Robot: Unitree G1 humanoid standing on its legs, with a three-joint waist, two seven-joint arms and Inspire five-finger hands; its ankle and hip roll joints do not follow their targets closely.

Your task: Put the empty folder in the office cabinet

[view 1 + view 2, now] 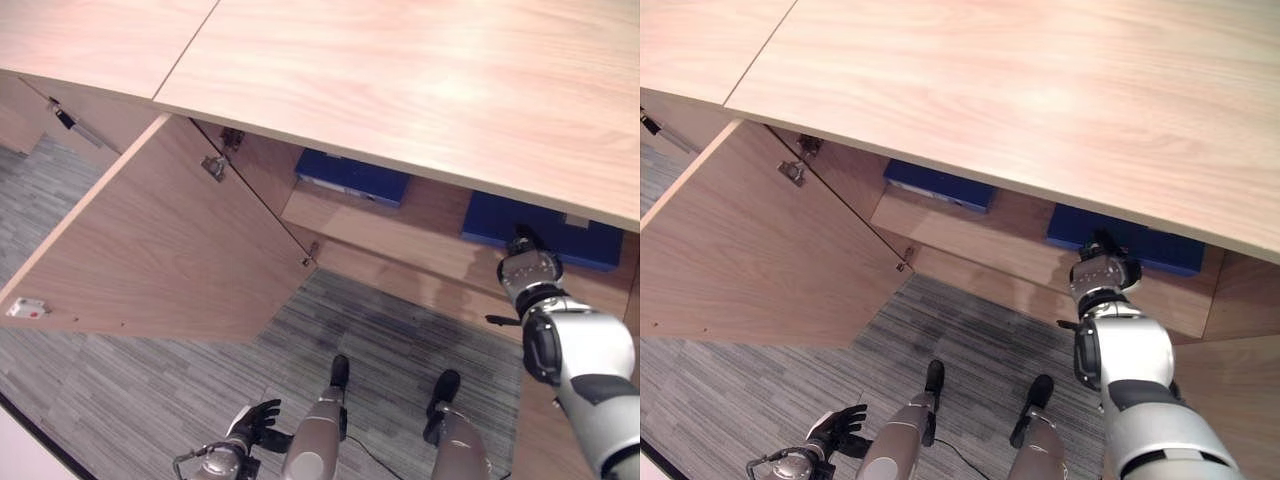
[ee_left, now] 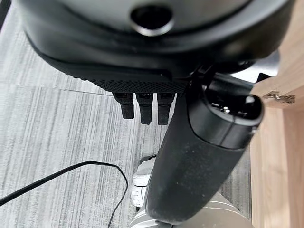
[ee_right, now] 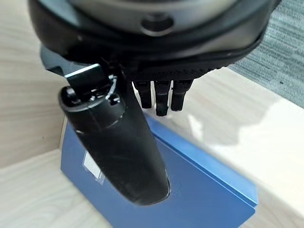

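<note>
In the left eye view, beneath the wooden cabinet top (image 1: 420, 80), the cabinet door (image 1: 160, 250) stands swung open to the left. Two blue folders lie flat on the shelf (image 1: 400, 225) inside: the left folder (image 1: 352, 177) farther back, the right folder (image 1: 540, 228) nearer the front. The right hand (image 1: 528, 262) is at that folder's near edge, reaching inward. The left hand (image 1: 252, 420) hangs low over the carpet (image 1: 400, 330), well apart from the cabinet.

In the right eye view, the same arrangement shows; the right folder's long axis runs left to right along the shelf front, just beyond the right hand, which is clearly the nearer of the two.

In the left wrist view, the left hand's fingers (image 2: 145, 107) are relaxed and hold nothing.

In the right wrist view, the right hand's fingers (image 3: 161, 97) hang straight and its thumb (image 3: 118, 152) extends over the folder's blue cover without clasping it. The folder appears already released on the shelf.
</note>
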